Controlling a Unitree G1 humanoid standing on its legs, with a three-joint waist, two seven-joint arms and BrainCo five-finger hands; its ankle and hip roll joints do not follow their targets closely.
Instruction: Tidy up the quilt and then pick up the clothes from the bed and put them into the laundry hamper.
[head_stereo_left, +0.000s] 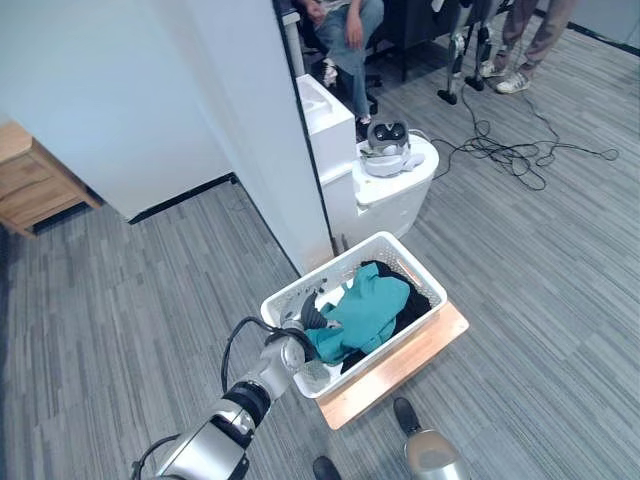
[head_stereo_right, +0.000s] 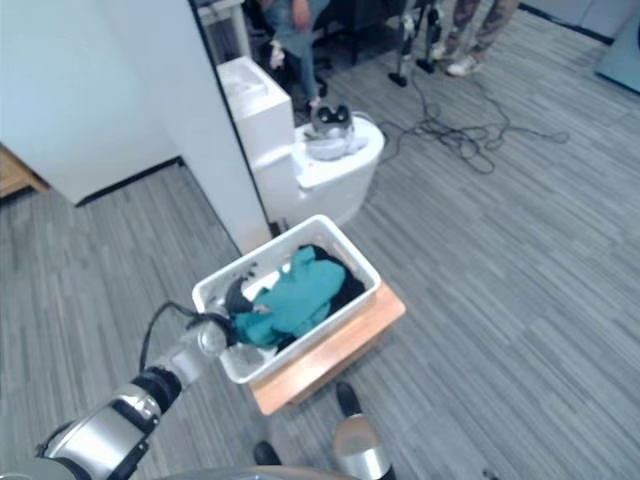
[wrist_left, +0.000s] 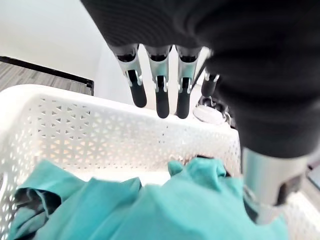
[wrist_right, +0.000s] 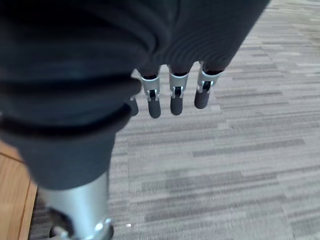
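A white perforated laundry hamper (head_stereo_left: 400, 250) stands on a wooden stand with a teal garment (head_stereo_left: 365, 310) heaped on dark clothes inside it. My left hand (head_stereo_left: 292, 345) hovers over the hamper's near left corner. In the left wrist view its fingers (wrist_left: 161, 95) are straight and hold nothing, a little above the teal garment (wrist_left: 175, 205) and facing the hamper's far wall (wrist_left: 100, 145). My right hand (wrist_right: 172, 97) hangs over the grey floor with straight fingers and nothing in it, beside a wooden edge.
The hamper rests on a wooden board (head_stereo_left: 420, 355). Behind it stand a white partition wall (head_stereo_left: 270, 130) and a white unit (head_stereo_left: 390, 195) with a headset (head_stereo_left: 385, 145) on top. Wooden furniture (head_stereo_left: 35, 185) is far left. People (head_stereo_left: 345, 30) and floor cables (head_stereo_left: 510, 150) are at the back.
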